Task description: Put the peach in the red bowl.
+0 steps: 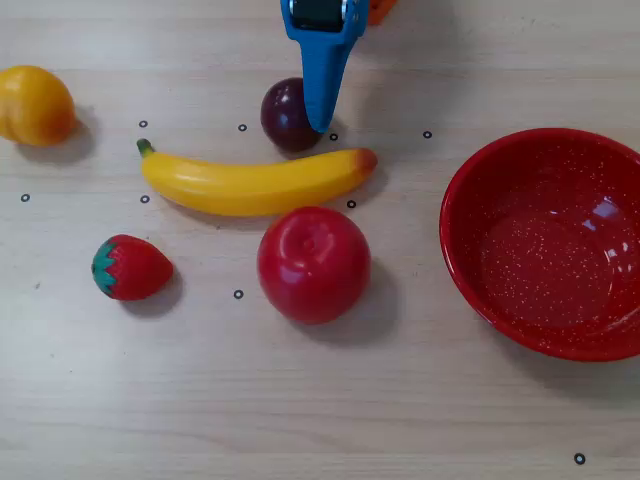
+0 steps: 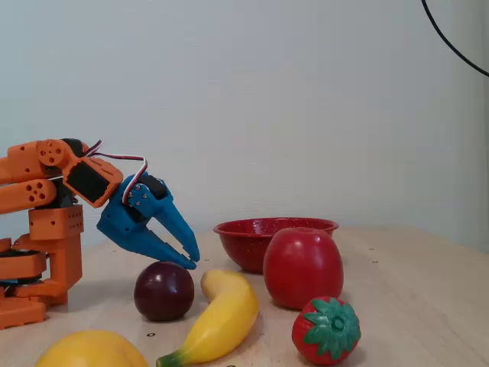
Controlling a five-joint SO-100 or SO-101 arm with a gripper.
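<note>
The peach (image 1: pixel 35 104), round and yellow-orange, lies at the far left of the table in the overhead view. It also shows at the bottom left of the fixed view (image 2: pixel 92 350). The red bowl (image 1: pixel 470 215) with white speckles stands empty at the right; in the fixed view (image 2: pixel 252 233) it is behind the apple. My blue gripper (image 1: pixel 322 120) reaches in from the top edge. Its jaws are together and hold nothing. In the fixed view the gripper (image 2: pixel 191 258) hangs just above the dark plum (image 2: pixel 163 290), far from the peach.
The purple plum (image 1: pixel 286 115) lies beside my fingertips. A yellow banana (image 1: pixel 250 182) lies below it, a large red apple (image 1: pixel 314 264) in the middle and a strawberry (image 1: pixel 130 268) to the left. The orange arm base (image 2: pixel 46 252) stands at the fixed view's left.
</note>
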